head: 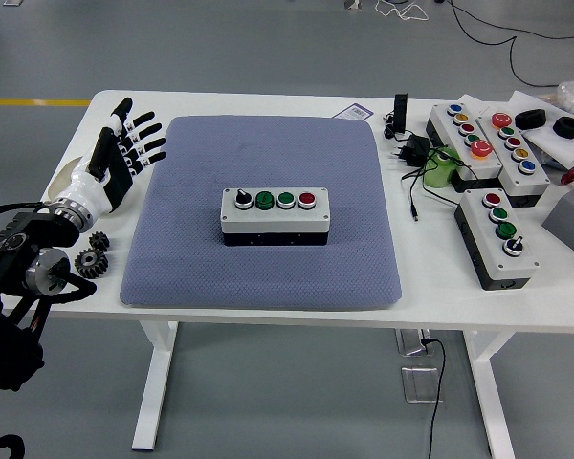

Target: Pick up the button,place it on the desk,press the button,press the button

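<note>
A grey button box (275,216) with a black selector knob, two green buttons and a red one lies in the middle of the blue-grey mat (268,273). My left hand (126,145) hovers over the table's left edge, beside the mat and well left of the box. Its fingers are spread and hold nothing. The right arm does not appear in the head view.
Several more button boxes (498,235) stand at the right, with a green object (441,170), a black plug and cables near them. Two dark gears (91,260) lie at the table's left edge under my left forearm.
</note>
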Controlling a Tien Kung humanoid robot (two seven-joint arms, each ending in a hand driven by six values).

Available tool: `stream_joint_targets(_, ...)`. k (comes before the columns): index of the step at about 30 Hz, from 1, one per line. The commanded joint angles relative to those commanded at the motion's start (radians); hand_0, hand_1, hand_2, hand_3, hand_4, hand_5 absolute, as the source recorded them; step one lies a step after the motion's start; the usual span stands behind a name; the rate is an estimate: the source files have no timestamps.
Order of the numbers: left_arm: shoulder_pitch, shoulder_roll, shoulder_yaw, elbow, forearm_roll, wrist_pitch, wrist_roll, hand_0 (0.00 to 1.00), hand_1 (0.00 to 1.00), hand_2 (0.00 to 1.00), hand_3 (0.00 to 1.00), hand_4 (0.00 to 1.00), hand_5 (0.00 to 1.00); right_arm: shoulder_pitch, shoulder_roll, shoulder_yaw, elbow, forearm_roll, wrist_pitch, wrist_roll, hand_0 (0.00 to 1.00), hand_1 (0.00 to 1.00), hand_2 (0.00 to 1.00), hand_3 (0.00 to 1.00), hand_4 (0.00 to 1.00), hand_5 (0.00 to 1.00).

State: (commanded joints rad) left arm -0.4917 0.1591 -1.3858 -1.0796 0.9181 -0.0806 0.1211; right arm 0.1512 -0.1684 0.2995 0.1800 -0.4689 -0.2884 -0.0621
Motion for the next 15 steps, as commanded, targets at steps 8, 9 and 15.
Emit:
stream_joint_targets(8, 0.019, 0.000, -0.017, -0.014, 0.018, -0.008, 0.002, 0.845, 0.874, 0.893, 0.869, 0.768, 0.998, -0.006, 0.000, 0.023, 0.000, -0.023, 0.003, -0.006, 0.643, 0.528, 0.552, 0.633, 0.238, 0.244)
stream_joint_targets(9, 0.019, 0.000, -0.018, -0.015, 0.019, -0.008, 0.002, 0.841, 0.873, 0.891, 0.868, 0.771, 0.998, -0.006, 0.000, 0.029, 0.000, -0.028, 0.003, -0.006, 0.642, 0.527, 0.551, 0.633, 0.238, 0.244)
stream_joint_targets(15, 0.018, -0.001, -0.021, -0.021, 0.022, -0.016, 0.001, 0.841, 0.872, 0.892, 0.868, 0.770, 0.998, -0.006, 0.001, 0.044, 0.000, -0.040, 0.003, -0.007, 0.643, 0.526, 0.547, 0.633, 0.238, 0.245)
